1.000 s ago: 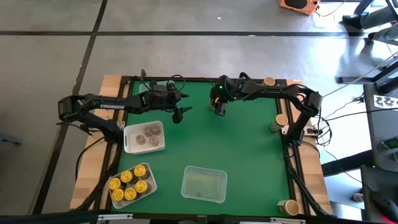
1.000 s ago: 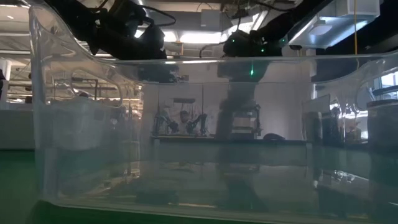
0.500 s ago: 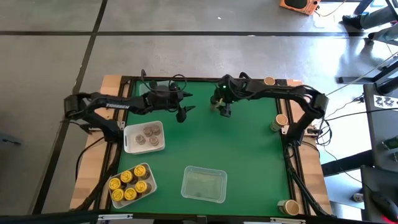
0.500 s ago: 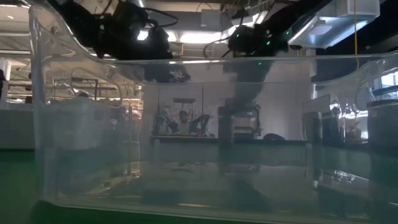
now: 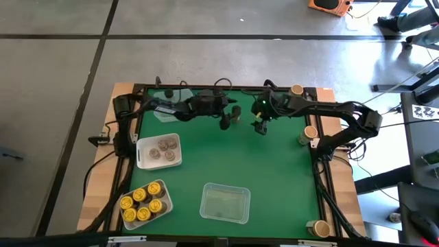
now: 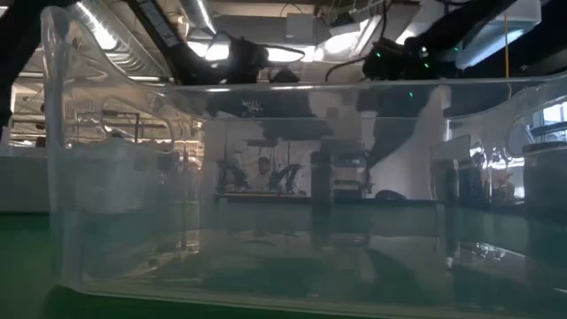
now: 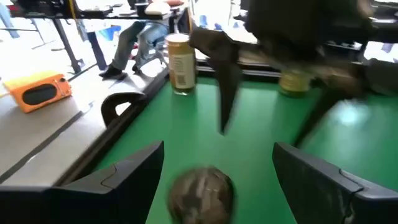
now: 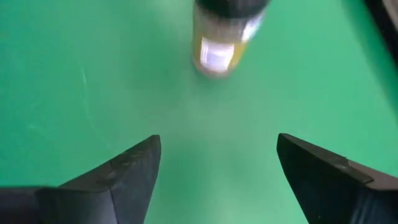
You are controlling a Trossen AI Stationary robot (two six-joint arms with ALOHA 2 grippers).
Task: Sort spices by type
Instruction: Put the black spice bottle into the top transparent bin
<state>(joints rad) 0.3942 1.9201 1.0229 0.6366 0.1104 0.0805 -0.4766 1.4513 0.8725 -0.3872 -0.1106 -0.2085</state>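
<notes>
Closing off-centre, the left gripper's [image 5: 223,124] open fingers could topple the brown-lidded spice jar [image 5: 234,112] near the tabletop's far edge, the open-fingered right gripper [image 5: 259,128] standing close by.

Green counter [image 5: 274,178] fills the middle, framed in pale wood. Near the front edge sits a clear plastic tray [image 5: 224,203], and it crowds the low view. On the left side, a white tray [image 5: 140,159], and just in front of it a silver tray [image 5: 164,204] set at an angle. Off the counter, grey floor [image 5: 55,68], with an orange object [image 5: 329,5] lying at the far side.
</notes>
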